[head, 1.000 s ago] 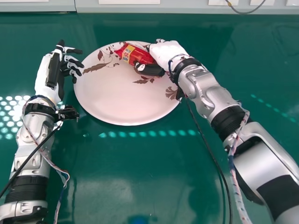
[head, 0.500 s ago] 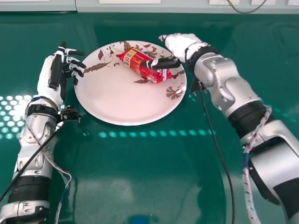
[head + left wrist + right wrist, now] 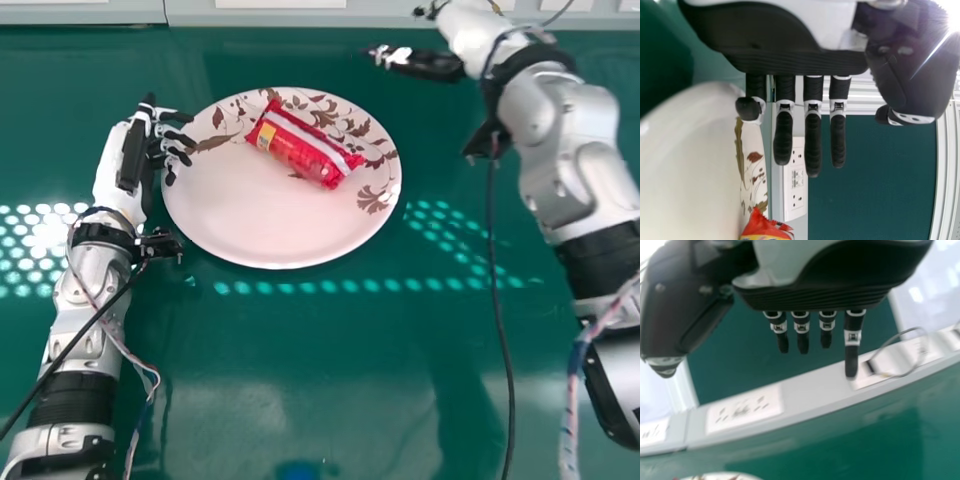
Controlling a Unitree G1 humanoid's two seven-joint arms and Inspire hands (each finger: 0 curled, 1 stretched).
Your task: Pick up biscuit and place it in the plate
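Note:
The red biscuit packet (image 3: 302, 147) lies slantwise on the upper part of the round floral plate (image 3: 270, 225), no hand touching it. To the plate's right and farther back, my right hand (image 3: 430, 64) is raised, open and holding nothing; in the right wrist view the fingers of this hand (image 3: 851, 342) hang straight. Beside the plate's left edge is my left hand (image 3: 135, 155). In the left wrist view the left hand (image 3: 812, 135) is open and empty, with the plate (image 3: 690, 165) and one end of the packet (image 3: 765, 227) near it.
A grey strip with white sockets (image 3: 280, 4) runs along the back edge of the green table (image 3: 300, 380). Black cables hang along both arms. A loose cable (image 3: 885, 372) lies by the sockets in the right wrist view.
My right hand has let go of the packet and moved away, back and to the right. The packet now rests on the plate. My left hand has shifted slightly to the right.

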